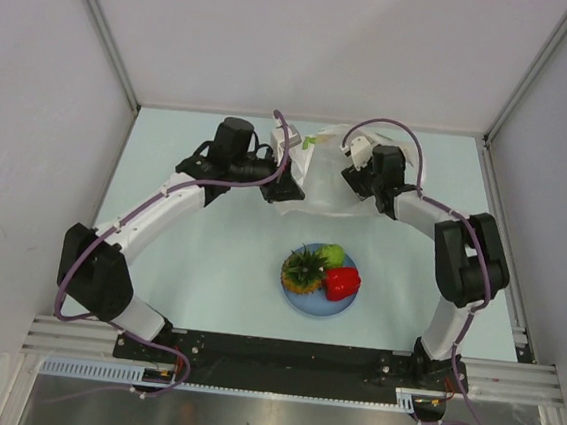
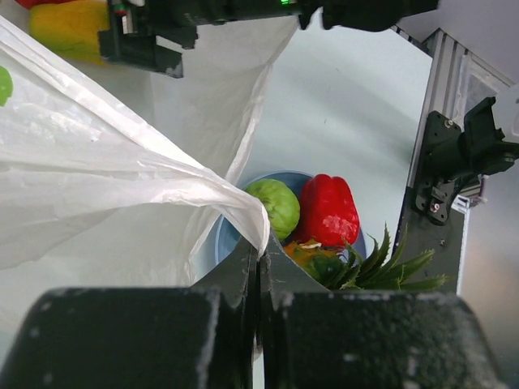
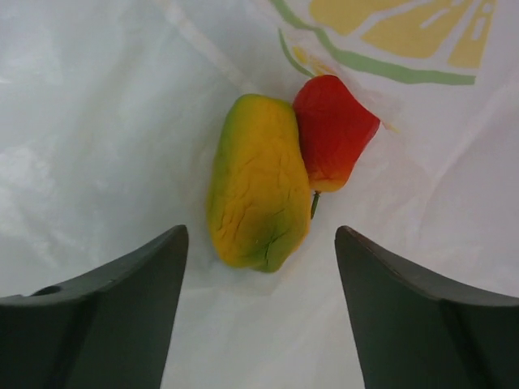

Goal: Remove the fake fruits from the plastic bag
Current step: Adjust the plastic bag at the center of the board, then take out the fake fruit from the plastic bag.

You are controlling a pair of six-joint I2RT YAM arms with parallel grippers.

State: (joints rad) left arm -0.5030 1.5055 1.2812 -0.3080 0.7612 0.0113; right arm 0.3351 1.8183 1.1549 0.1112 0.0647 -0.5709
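The translucent white plastic bag (image 1: 319,181) lies at the back middle of the table. My left gripper (image 1: 277,189) is shut on its left edge; in the left wrist view the film (image 2: 122,186) runs down into the closed fingertips (image 2: 261,247). My right gripper (image 3: 261,235) stands open over the bag (image 3: 97,121), just short of a yellow-orange mango (image 3: 258,194) and a red-orange fruit (image 3: 331,130) lying on the film, touching neither. A pineapple (image 1: 304,270), a green apple (image 1: 333,254) and a red pepper (image 1: 342,281) sit on the blue plate (image 1: 313,307).
The blue plate (image 2: 225,237) stands in the middle of the table, in front of the bag and between the two arms. The right arm (image 1: 460,255) bends along the right side. Grey walls close in the table on the left, back and right.
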